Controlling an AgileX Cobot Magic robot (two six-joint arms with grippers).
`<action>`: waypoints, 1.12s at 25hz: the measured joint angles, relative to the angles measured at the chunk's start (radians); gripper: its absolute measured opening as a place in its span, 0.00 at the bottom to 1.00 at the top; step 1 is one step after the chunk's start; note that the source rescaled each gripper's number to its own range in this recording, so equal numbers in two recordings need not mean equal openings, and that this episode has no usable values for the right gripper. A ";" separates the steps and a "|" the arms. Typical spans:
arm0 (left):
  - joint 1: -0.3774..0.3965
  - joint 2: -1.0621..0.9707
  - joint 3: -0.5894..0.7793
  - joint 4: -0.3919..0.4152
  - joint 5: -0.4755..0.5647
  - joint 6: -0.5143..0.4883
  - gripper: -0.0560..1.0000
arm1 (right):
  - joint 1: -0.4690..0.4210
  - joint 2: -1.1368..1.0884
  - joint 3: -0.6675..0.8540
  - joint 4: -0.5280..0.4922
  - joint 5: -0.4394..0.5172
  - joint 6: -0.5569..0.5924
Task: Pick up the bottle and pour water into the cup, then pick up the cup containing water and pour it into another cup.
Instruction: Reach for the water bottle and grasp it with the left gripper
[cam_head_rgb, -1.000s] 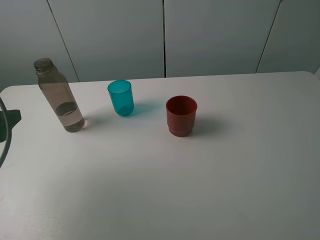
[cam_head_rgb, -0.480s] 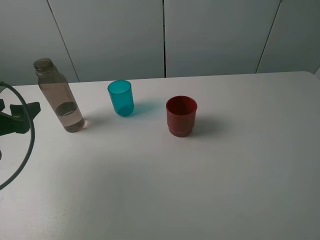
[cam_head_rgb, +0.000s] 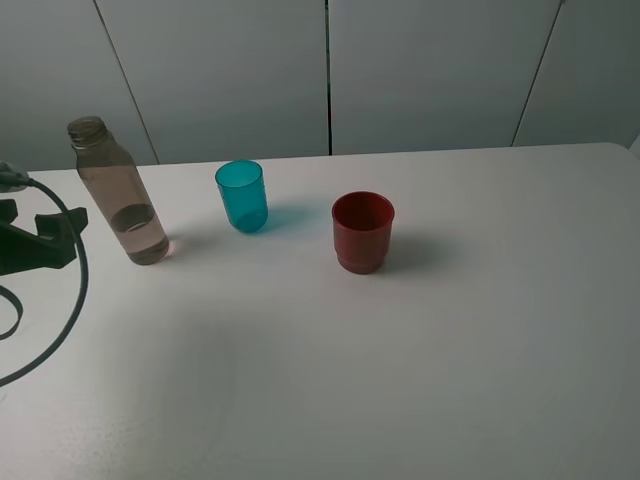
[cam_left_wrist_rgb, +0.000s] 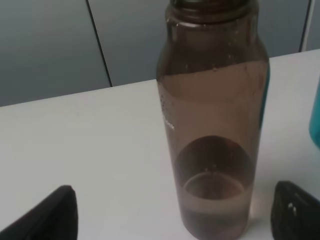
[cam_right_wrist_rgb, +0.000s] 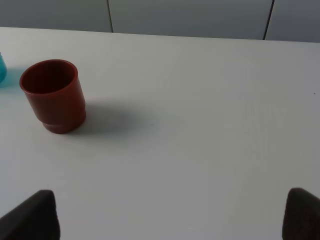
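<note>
Tall smoky grey-brown plastic bottle (cam_head_rgb: 118, 190) stands near the white table's (cam_head_rgb: 450, 350) far-left edge; small teal tumbler (cam_head_rgb: 242, 196) and stout dark red cup (cam_head_rgb: 362, 232) sit rightward, apart, bare tabletop in front. Left gripper (cam_head_rgb: 62, 242), jaws wide, has crept closer to the bottle over 1 second, seemingly not touching. Right gripper (cam_right_wrist_rgb: 167, 217) gapes, empty.

The left end effector (cam_head_rgb: 55, 240) sits at nine o'clock, jaws spread wide. The right end effector (cam_right_wrist_rgb: 168, 217) likewise gapes, holding nothing.
</note>
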 joint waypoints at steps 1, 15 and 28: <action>0.000 0.010 -0.010 0.000 0.000 0.005 0.98 | 0.000 0.000 0.000 0.000 0.000 0.000; 0.000 0.113 -0.119 0.056 -0.004 0.022 0.98 | 0.000 0.000 0.000 0.000 0.000 0.000; 0.000 0.214 -0.170 0.089 -0.007 0.022 0.98 | 0.000 0.000 0.000 0.000 0.000 0.000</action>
